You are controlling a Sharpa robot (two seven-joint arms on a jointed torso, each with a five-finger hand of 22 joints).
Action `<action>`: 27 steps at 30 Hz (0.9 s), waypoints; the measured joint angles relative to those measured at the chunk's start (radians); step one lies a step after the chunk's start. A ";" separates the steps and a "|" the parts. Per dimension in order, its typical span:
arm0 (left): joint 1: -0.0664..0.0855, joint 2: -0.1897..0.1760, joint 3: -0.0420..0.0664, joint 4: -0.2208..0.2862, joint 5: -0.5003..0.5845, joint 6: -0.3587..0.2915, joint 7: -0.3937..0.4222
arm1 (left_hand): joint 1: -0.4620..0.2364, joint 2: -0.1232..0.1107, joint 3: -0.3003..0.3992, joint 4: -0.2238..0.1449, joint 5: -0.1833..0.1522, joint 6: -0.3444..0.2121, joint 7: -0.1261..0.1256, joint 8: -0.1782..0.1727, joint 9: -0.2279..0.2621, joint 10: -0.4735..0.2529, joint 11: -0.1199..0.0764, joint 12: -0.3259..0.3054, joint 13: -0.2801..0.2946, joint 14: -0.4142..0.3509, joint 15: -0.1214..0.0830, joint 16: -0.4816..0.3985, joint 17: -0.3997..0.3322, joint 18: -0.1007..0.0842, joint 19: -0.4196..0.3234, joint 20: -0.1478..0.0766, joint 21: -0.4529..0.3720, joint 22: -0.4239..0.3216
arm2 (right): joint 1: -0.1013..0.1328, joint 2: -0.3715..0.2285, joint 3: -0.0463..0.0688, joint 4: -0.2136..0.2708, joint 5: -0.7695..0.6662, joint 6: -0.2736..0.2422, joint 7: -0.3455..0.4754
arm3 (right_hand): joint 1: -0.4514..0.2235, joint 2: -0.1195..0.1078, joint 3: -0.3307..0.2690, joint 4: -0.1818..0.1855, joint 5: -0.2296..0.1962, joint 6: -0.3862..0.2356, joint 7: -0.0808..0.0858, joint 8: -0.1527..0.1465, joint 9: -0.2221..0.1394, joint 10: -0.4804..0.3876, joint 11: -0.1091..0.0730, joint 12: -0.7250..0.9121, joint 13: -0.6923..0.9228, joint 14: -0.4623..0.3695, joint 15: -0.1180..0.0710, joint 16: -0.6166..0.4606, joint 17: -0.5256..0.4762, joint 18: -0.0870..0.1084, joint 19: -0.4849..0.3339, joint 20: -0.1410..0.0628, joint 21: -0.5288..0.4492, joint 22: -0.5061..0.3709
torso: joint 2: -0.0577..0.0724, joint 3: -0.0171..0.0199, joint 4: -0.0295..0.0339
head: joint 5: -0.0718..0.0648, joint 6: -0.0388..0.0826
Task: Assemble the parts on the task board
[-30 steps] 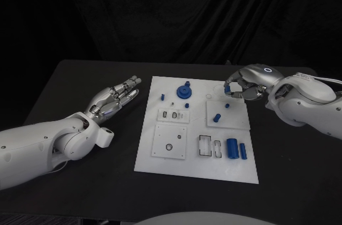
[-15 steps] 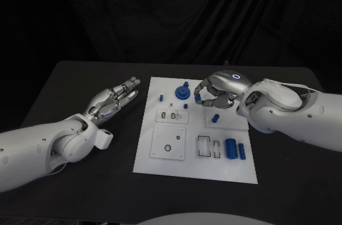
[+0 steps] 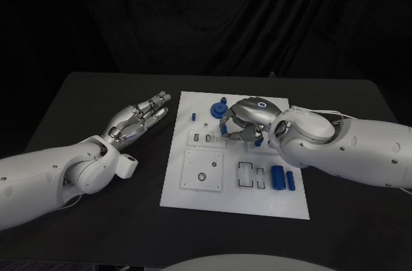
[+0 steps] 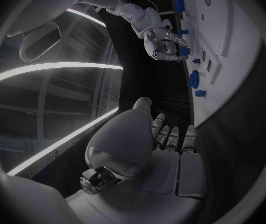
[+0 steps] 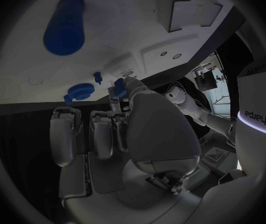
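Note:
The white task board [image 3: 202, 193] lies in the middle of the black table. My right hand [image 3: 244, 125] hovers over its upper middle and pinches a small blue part [image 5: 118, 86] at its fingertips [image 5: 115, 98]. Just beyond it on the board sit a blue toothed disc [image 3: 221, 109] and a small blue peg [image 3: 194, 117]. Two blue cylinders [image 3: 278, 177] lie side by side at the board's lower right. My left hand [image 3: 137, 119] floats left of the board, fingers stretched apart and holding nothing. The left wrist view shows the right hand [image 4: 164, 42] over the board [image 4: 232, 50].
The board carries raised white blocks with slots and holes [image 3: 205, 171]. My right forearm [image 3: 343, 149] lies across the board's right edge. Bare black table [image 3: 103, 98] runs along the left side and the front.
My right hand has moved left from the board's upper right edge to its upper middle, carrying the small blue part. The left hand has stayed put.

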 measured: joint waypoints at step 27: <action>0.000 0.008 0.000 -0.008 0.000 0.009 0.000 | 0.000 0.000 0.003 -0.003 0.000 0.004 0.004 0.000 0.000 0.000 0.000 0.000 0.000 0.000 0.000 0.000 0.000 0.000 0.000 0.000 0.000 0.000 | -0.014 0.043 0.001 -0.031 -0.031 0.080 -0.045 | -0.031 0.007 0.000 -0.017 0.000 -0.054 0.004 -0.047 0.010 0.000 0.000 0.000 0.001 0.001 0.005 0.000 0.000 0.000 0.004 0.004 -0.006 0.000 | 0.000 0.0011 0.0000 | -0.002 -0.018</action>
